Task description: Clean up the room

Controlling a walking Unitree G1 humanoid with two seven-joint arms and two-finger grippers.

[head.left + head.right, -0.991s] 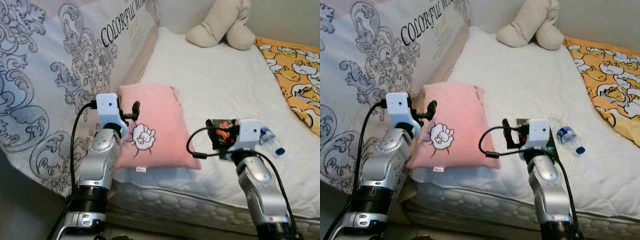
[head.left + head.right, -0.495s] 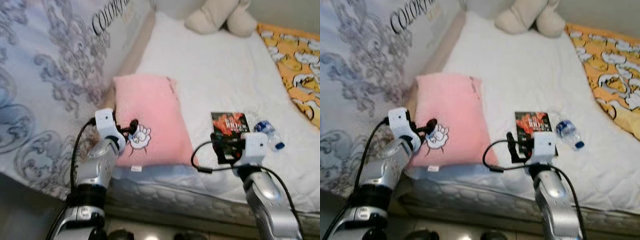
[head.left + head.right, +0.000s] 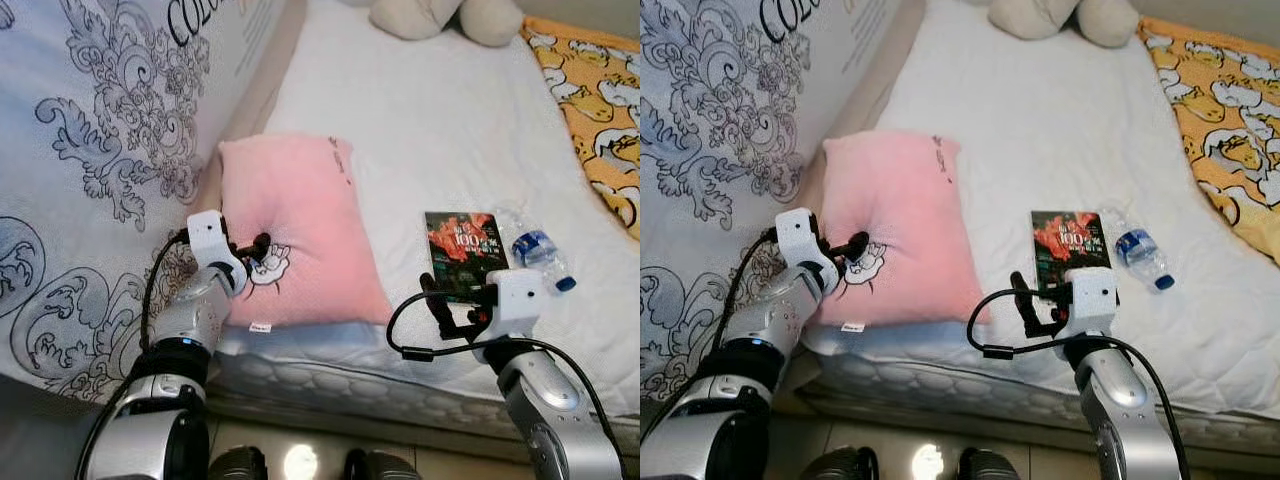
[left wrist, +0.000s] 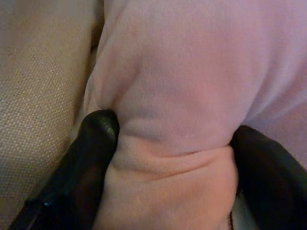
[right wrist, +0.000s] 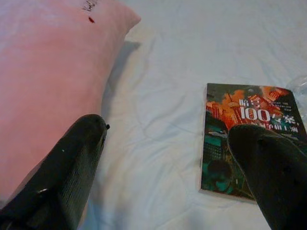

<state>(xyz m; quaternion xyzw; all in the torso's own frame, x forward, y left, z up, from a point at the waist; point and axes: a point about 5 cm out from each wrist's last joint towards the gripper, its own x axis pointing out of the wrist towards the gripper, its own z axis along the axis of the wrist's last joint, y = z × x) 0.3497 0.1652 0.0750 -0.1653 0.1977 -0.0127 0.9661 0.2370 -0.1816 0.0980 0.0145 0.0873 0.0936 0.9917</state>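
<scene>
White mattress [image 3: 450, 130] spreads out before me, with a patterned sheet or panel [image 3: 90, 150] rising along its left side and an orange duck-print blanket [image 3: 595, 110] along the right. My left gripper [image 3: 252, 250] has closed on the left side of the pink pillow [image 3: 295, 225]; in the left wrist view the plush bunches between the two black fingers [image 4: 93, 143], so I judge the pinch is made and the step in hand is taking up the pillow. My right gripper [image 3: 1040, 310] hovers with its fingers spread wide and holding nothing, just short of the paperback book [image 3: 1070, 245], which lies flat near the front edge of the bed. A plastic water bottle [image 3: 1137, 252] lies just beside the book on its right.

Next, I think, comes lifting the pillow clear and carrying it toward the head of the bed, where a beige plush toy [image 3: 450, 15] sits. A side grip on soft stuffing may slip or let the pillow sag, so a slow lift seems wise.

For room, the middle of the mattress is open. The pillow's left edge crowds the patterned panel, and its near end lies at the front edge, so dragging it forward risks dropping it to the floor.
</scene>
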